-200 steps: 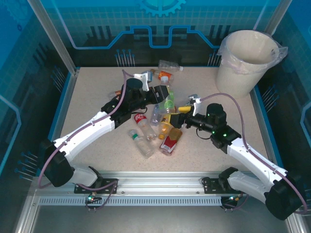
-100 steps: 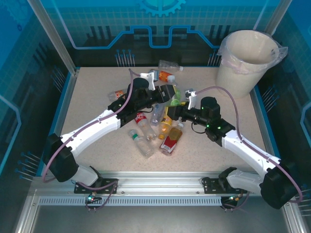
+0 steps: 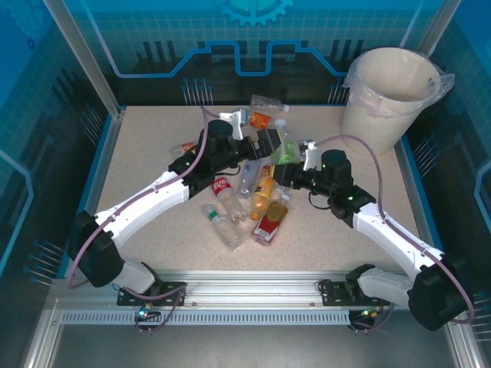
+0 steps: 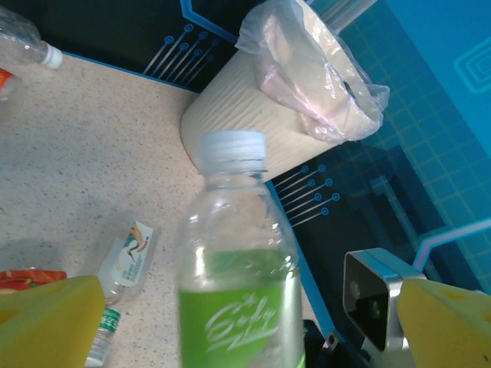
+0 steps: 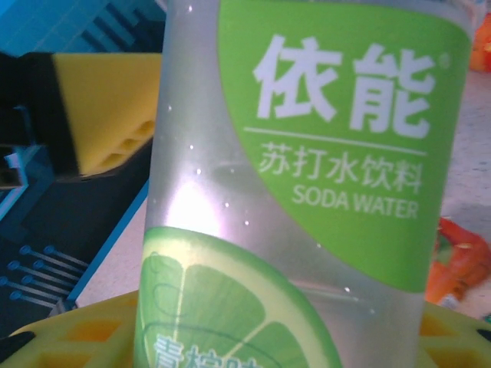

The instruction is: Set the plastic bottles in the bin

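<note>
The green-labelled soda water bottle [image 3: 285, 152] hung between the two grippers, over the middle of the table [image 3: 146, 161] and somewhat toward its far edge. The right gripper [image 3: 288, 173] was pinching it. In the right wrist view its yellow pads [image 5: 77, 341] lay against both sides of the label, low in the frame. The left gripper [image 3: 274, 146] was spread. From its own wrist camera the left fingers [image 4: 46, 322] sat well apart from the bottle on either side, touching nothing. The bottle's white cap [image 4: 232, 149] pointed up and toward the table's far edge.

The bin, cream-white and lined with a clear bag, stood at the far right corner of the table, well apart from the held bottle.

The other plastic bottles lay in a loose heap near the table's middle, under and beside the grippers. Among them were a red-labelled bottle [image 3: 222, 186] and an orange-labelled bottle [image 3: 263, 184]. A clear bottle with a green cap [image 3: 220, 221] lay closer to the near edge. Another clear bottle [image 3: 268, 102] lay at the far edge. A small red-and-orange bottle [image 3: 186, 147] lay just to the left of the left arm.
</note>
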Tool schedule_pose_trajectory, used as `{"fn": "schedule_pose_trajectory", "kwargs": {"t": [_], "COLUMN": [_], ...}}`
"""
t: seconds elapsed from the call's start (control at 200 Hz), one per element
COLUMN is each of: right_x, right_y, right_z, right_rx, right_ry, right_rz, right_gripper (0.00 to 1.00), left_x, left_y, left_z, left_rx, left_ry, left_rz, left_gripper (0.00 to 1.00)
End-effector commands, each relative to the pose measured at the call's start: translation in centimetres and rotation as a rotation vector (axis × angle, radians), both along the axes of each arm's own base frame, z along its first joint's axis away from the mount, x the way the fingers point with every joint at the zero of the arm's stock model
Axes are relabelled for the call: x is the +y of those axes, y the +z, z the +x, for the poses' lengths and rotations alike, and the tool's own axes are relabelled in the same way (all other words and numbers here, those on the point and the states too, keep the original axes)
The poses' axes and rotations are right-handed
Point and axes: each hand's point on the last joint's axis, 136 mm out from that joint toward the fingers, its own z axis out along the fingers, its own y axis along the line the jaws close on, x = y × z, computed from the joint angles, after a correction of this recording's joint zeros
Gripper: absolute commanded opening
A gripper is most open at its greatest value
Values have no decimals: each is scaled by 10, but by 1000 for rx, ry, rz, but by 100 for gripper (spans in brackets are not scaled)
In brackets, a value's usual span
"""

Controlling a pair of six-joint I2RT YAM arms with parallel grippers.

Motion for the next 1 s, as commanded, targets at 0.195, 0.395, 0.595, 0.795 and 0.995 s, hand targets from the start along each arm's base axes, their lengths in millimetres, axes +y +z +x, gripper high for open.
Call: {"fn": "schedule_pose_trajectory", "kwargs": {"t": [0.195, 0.395, 0.595, 0.795, 0.995], "right_x": [-65, -112, -153, -202, -265], "right_y": [18, 53, 105, 141, 156], "right_z": [30, 62, 108, 170, 209], "right_rx": [-22, -93, -166, -160, -131], "right_ry": [-159, -281, -425, -592, -787], "right_rz": [-20, 5, 36, 67, 37], "right_gripper": [45, 45, 45, 46, 47], "left_x": [70, 119, 135, 138, 145], "left_y": [8, -43, -78, -90, -113], "left_z": [-10, -11, -17, -18, -24], "left_rx": [-13, 132, 244, 228, 261], "left_ry": [168, 378, 449, 447, 449], "left_rz": [-47, 27, 133, 159, 238], "left_gripper": [99, 99, 99, 99, 99]}}
